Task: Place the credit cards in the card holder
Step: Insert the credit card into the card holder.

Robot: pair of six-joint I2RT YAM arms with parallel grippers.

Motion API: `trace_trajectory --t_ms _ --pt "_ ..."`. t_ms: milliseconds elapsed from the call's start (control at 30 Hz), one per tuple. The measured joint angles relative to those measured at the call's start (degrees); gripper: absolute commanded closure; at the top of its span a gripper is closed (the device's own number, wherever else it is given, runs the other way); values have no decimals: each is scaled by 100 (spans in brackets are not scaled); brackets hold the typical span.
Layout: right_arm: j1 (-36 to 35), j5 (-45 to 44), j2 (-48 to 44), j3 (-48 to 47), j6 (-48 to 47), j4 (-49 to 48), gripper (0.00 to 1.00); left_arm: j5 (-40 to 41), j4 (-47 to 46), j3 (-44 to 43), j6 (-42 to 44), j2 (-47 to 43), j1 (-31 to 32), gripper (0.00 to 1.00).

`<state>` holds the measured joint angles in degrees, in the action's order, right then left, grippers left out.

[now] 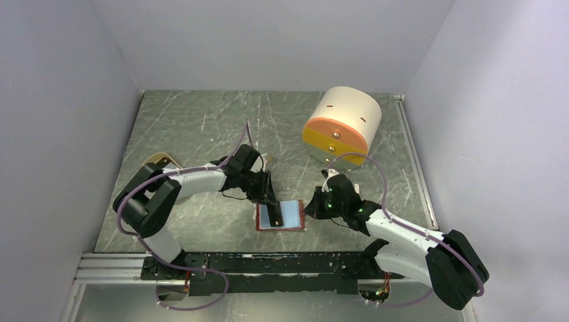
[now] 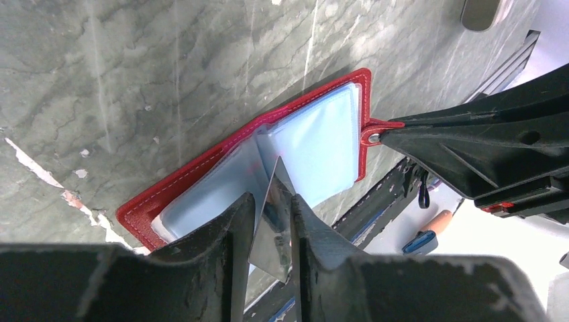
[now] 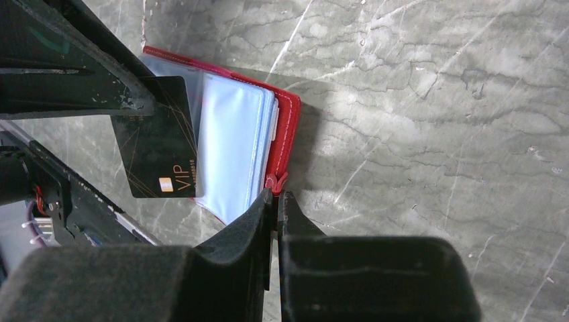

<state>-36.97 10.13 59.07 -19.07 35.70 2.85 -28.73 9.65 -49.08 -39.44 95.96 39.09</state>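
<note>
While my right gripper [image 3: 276,201] pinches the snap tab [image 3: 274,182] of the card holder [image 3: 288,127], my left gripper [image 2: 272,204] clamps a black card [image 3: 158,144] over its pockets. None pocketed yet, I judge.

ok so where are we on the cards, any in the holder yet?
Done: the card holder lies open on the table, with the right gripper pinching its snap tab.
In hand: the left gripper holds a black VIP card edge-down over the pale blue pockets, not yet slid in.
Left: seat this card. No card is visibly pocketed, and no other cards are in view.
</note>
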Motion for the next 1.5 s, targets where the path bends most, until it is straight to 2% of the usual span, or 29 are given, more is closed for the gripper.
trace_trajectory --t_ms 200,700,933,1067,1267,1500 --pt "0 0 2 0 2 -4 92 4 -9 94 -48 -83 -33 76" --pt "0 4 11 2 2 -42 92 28 7 216 -96 -297 -96 73" --pt "0 7 11 2 0 -42 93 22 -7 372 -184 -348 -118 81" --pt "0 22 11 2 0 -42 93 22 -7 389 -199 -350 -118 73" --pt "0 28 13 2 0 -42 93 28 2 389 -199 -409 -151 72" --pt "0 48 46 0 0 -46 93 28 -2 428 -201 -483 -199 84"
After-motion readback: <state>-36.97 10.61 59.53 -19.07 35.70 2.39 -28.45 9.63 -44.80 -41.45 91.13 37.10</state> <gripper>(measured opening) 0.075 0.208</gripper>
